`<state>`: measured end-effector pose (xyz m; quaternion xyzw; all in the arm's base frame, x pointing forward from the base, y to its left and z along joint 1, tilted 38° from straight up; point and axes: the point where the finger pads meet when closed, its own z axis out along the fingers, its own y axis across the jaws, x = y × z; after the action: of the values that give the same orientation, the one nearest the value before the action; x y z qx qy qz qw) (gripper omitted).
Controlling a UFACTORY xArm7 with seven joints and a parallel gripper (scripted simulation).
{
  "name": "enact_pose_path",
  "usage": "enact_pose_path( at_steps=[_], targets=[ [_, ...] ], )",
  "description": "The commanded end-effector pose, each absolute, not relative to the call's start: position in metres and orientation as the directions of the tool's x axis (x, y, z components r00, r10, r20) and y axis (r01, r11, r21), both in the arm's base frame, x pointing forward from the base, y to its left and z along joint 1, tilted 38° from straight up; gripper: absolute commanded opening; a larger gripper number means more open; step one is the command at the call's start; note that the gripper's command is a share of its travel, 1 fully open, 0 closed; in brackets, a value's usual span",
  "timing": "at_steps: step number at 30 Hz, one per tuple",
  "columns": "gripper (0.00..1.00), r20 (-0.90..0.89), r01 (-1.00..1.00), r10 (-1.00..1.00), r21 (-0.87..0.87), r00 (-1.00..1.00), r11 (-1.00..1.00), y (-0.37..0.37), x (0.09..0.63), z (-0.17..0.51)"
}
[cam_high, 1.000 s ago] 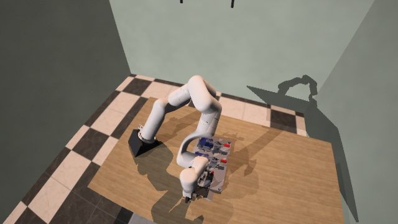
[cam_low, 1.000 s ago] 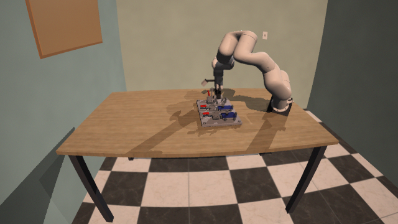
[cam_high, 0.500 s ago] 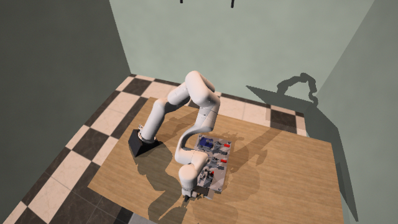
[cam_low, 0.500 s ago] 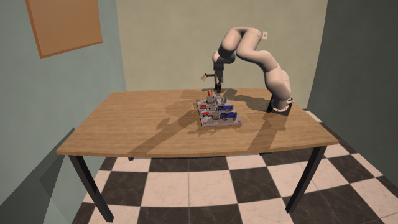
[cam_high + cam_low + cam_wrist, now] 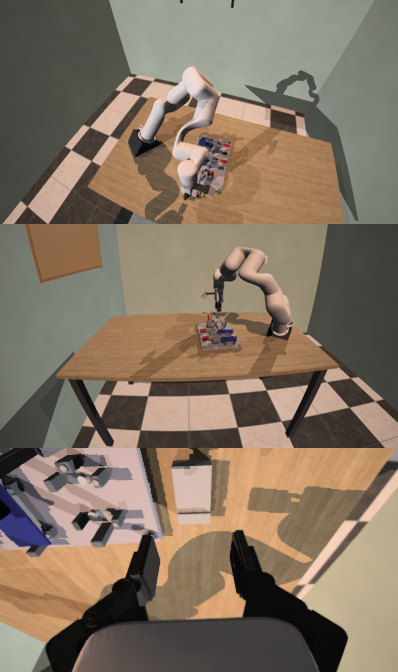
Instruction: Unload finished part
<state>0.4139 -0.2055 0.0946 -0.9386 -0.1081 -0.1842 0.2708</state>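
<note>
From above, the arm (image 5: 199,85) (image 5: 277,298) bends over the near end of the fixture (image 5: 219,183) (image 5: 217,347) (image 5: 135,498). It hides much there, and I can't tell where the part is from this side. If the arm swung low over the fixture, it might bump a clamp and shake a blue blank loose.

From across the room, the hand (image 5: 186,196) (image 5: 218,310) (image 5: 193,545) hangs in the air over the far end. Two red handles (image 5: 205,337) (image 5: 203,330) lie down by the blue blanks (image 5: 229,339) (image 5: 225,331); the third (image 5: 208,317) sticks up. I can't see if the blanks sit quite flat.

From the hand's own view, its fingers are well apart, with nothing between them. The finished part (image 5: 193,490) seems to lie flat on the table (image 5: 280,174) (image 5: 124,348) (image 5: 280,468), just beside the fixture. Dipping again could knock it, so going straight up looks safest.
</note>
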Motion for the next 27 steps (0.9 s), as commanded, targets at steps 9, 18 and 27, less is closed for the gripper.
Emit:
enact_pose_path(
  at_steps=[9,18,27],
  targets=[
    [0.69,0.406,0.302,0.102,-0.466,0.908,-0.832,-0.2115,0.4118,0.1020],
    [0.69,0.406,0.302,0.102,-0.466,0.908,-0.832,-0.2115,0.4117,0.1020],
    [0.69,0.406,0.302,0.102,-0.466,0.908,-0.832,-0.2147,0.4101,0.1066]
  ],
)
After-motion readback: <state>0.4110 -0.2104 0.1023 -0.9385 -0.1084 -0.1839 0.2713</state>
